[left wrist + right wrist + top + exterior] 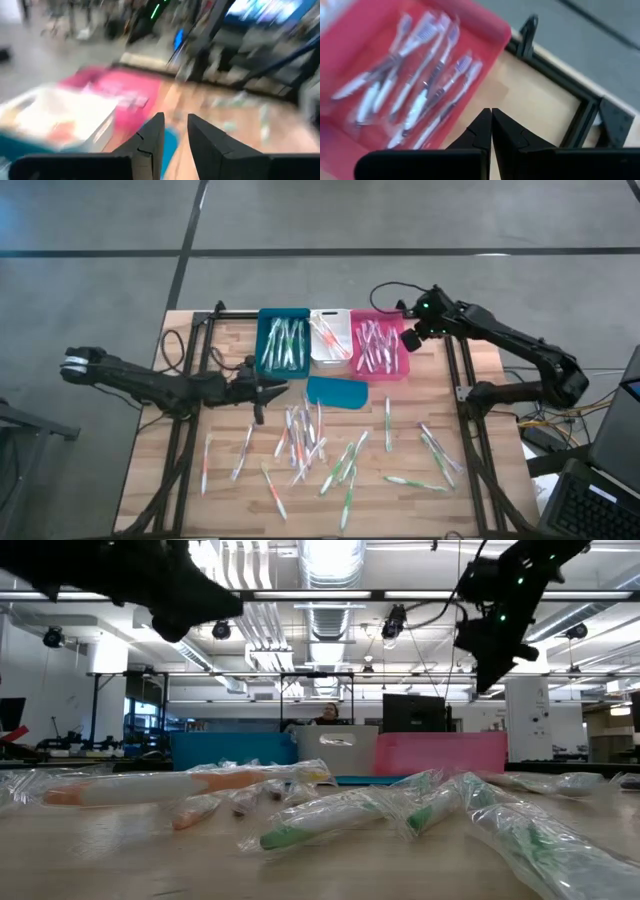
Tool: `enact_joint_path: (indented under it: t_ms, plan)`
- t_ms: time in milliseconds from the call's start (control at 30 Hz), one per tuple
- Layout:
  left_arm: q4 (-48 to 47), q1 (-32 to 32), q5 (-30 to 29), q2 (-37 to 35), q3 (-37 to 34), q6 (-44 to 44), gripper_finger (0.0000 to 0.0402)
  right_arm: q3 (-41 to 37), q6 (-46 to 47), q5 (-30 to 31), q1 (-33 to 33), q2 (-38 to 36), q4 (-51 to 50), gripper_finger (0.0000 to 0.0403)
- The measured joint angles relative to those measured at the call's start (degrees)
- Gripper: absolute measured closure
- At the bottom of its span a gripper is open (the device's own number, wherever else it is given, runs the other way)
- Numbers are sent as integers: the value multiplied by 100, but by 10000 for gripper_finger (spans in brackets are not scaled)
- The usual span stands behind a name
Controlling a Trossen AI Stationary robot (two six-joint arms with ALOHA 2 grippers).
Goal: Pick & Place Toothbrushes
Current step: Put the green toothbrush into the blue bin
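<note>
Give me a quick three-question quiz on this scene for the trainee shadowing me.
1. True or false: the right hand is shut and holds nothing.
2. Which bin is the right hand beside: A teal, B white, C pink?
3. Fill in: the left hand hovers just left of the flat ____ lid.

Key: 1 true. 2 C, at the pink bin's far right corner. 3 teal. Many loose toothbrushes lie on the table, not yet sorted.

A wooden table [180, 490] holds 3 bins [331, 340], a teal lid [336, 392] and scattered toothbrushes [340, 465].
</note>
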Motion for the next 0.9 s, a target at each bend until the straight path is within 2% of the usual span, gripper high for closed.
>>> enact_joint_path:
  t_ms: [100,233,400,467,667,900]
  plan:
    - [-1909,0,-267,47,741,-392,312,0,-162,-10,104,-373,60,394]
    - [-4283,-41,-325,232,1790,-1256,312,-40,-338,-12,388,-721,213,394]
    - [-6248,-382,-357,648,2741,-2320,312,-165,-564,-15,828,-954,354,394]
    - [-6623,-622,-398,870,2958,-2649,312,-228,-566,-16,985,-989,379,394]
    - [-6596,-1282,-476,1707,3324,-2891,312,-371,-568,-19,1313,-990,449,394]
    - [-6602,-1534,-513,2699,3811,-2891,312,-380,-598,-130,1894,-1014,449,394]
